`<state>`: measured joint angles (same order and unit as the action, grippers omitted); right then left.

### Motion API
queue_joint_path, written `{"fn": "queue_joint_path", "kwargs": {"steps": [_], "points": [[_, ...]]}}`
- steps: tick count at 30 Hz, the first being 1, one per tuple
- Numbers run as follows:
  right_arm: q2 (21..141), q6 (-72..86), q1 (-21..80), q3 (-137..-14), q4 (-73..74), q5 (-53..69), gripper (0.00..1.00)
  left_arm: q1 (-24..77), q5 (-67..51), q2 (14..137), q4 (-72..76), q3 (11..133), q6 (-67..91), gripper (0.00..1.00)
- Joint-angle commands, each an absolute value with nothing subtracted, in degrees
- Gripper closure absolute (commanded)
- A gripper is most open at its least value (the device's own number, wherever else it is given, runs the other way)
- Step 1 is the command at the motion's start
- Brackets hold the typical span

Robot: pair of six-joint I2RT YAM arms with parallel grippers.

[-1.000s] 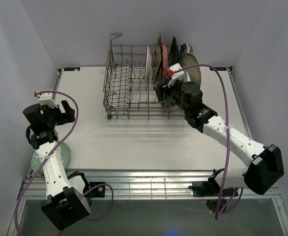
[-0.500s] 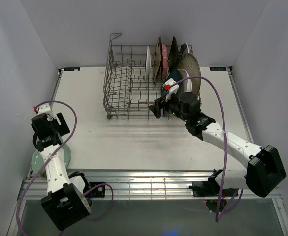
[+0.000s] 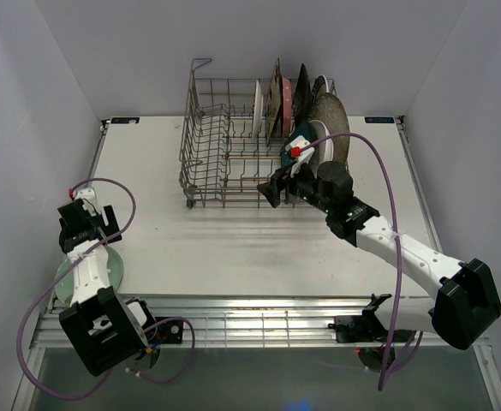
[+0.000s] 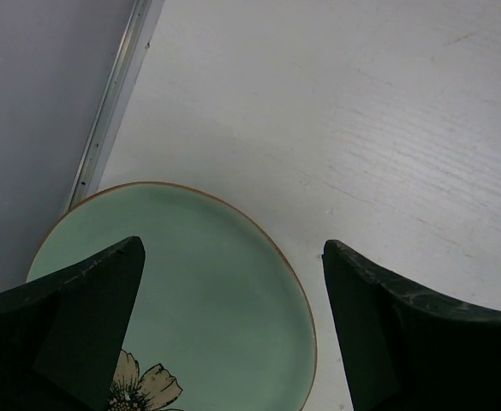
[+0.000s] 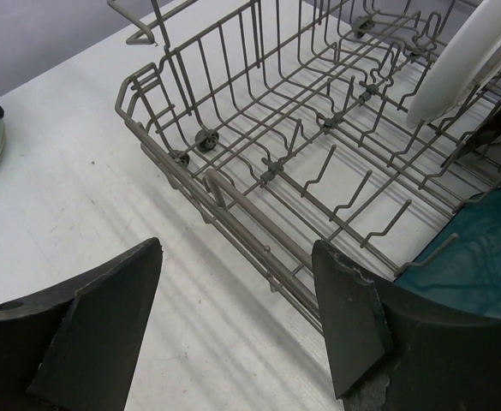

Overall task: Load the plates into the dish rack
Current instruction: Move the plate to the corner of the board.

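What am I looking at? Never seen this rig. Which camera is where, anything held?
Two robot arms at the near edge of a table, each with a two-finger gripper. The wide picture is from a fixed camera above and behind; the other two are wrist cameras, dark fingers showing. A wire dish rack holds several upright plates at its right end; a green flowered plate lies flat at the left. Left gripper, open, faces it; right gripper, open, faces the rack. Nothing held.
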<state>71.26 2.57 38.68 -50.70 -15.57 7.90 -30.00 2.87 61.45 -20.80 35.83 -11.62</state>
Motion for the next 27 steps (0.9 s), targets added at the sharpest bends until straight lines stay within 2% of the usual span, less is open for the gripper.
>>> {"fn": "queue_joint_path", "kwargs": {"steps": [1,13,27], "points": [[68.9,2.0,39.0,-51.6,-17.8,8.4,0.23,-30.8,0.1,62.4,-18.5,34.2,-16.3,0.04],[68.6,2.3,39.0,-51.2,-18.1,9.3,0.23,-30.7,2.4,65.6,-15.7,31.6,-18.3,0.04],[67.0,2.3,38.9,-50.4,-18.2,9.1,0.22,-30.8,0.1,75.0,-14.6,31.8,-20.1,0.05]]}}
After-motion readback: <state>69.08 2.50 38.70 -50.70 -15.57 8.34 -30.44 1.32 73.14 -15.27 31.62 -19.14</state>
